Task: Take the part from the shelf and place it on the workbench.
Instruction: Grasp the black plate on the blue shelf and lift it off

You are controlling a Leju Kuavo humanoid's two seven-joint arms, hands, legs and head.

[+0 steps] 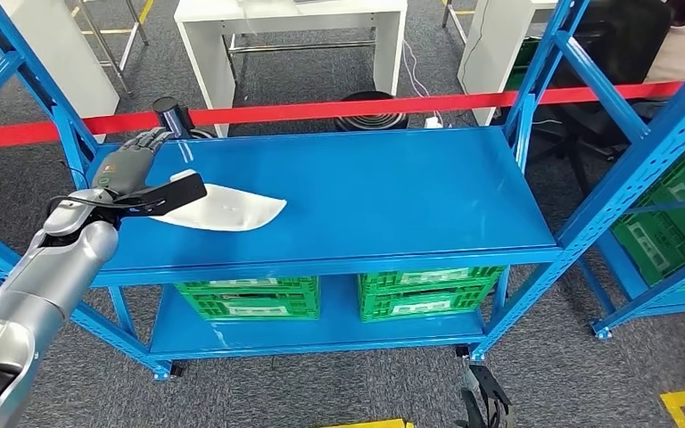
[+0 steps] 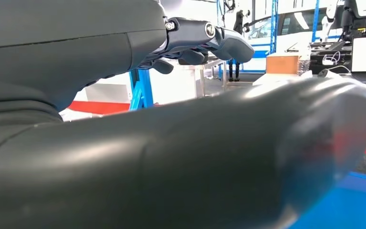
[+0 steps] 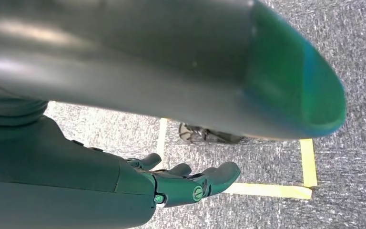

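A flat white part (image 1: 227, 210) lies on the left of the blue shelf top (image 1: 392, 192). My left hand (image 1: 136, 174) hovers at the part's left end with its fingers (image 1: 149, 140) stretched toward the back edge. The dark camera mount on its wrist crosses over that end, and I cannot tell whether it touches. In the left wrist view the thumb (image 2: 228, 157) and fingers (image 2: 205, 40) stand apart with nothing between them. My right hand (image 3: 181, 183) hangs low over the grey carpet, fingers loosely apart and holding nothing; its dark fingers (image 1: 483, 401) reach into the bottom of the head view.
Blue uprights (image 1: 535, 80) frame the shelf. Green crates (image 1: 250, 297) sit on the lower level, and more (image 1: 669, 223) in the rack at right. A red barrier tape (image 1: 339, 109) runs behind the shelf, white tables (image 1: 290, 13) beyond it. A dark post (image 1: 171, 116) stands near my left fingers.
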